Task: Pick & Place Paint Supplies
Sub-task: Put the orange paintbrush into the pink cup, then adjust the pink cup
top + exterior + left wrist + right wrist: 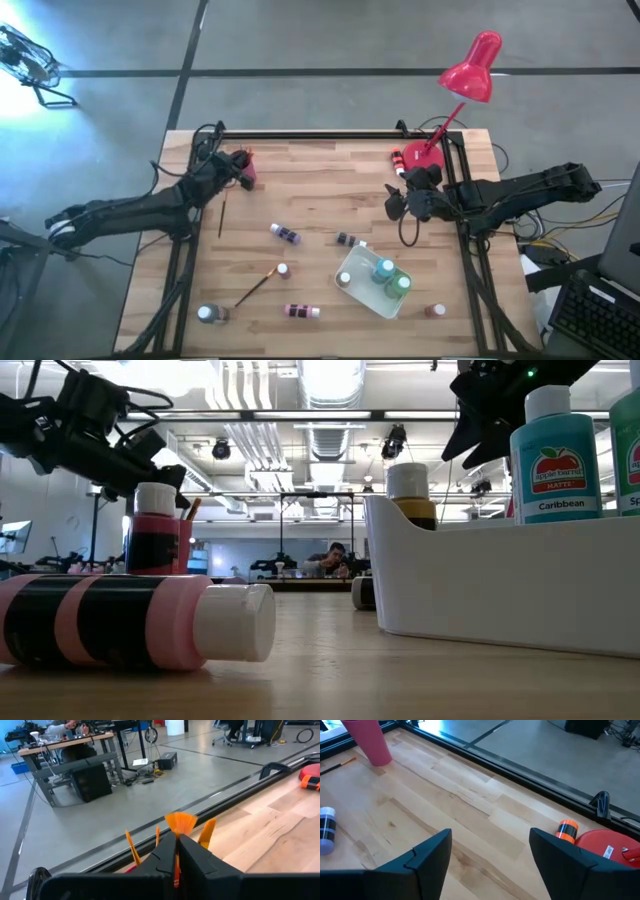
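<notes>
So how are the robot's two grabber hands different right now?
The left gripper is pinched shut on an orange-bristled paintbrush; the right gripper is open and holds nothing. The left hangs by the pink cup, the right near the red lamp base. Both have dark fingers.

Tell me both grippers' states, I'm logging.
Left gripper: shut on an orange-bristled paintbrush.
Right gripper: open, holding nothing.
</notes>
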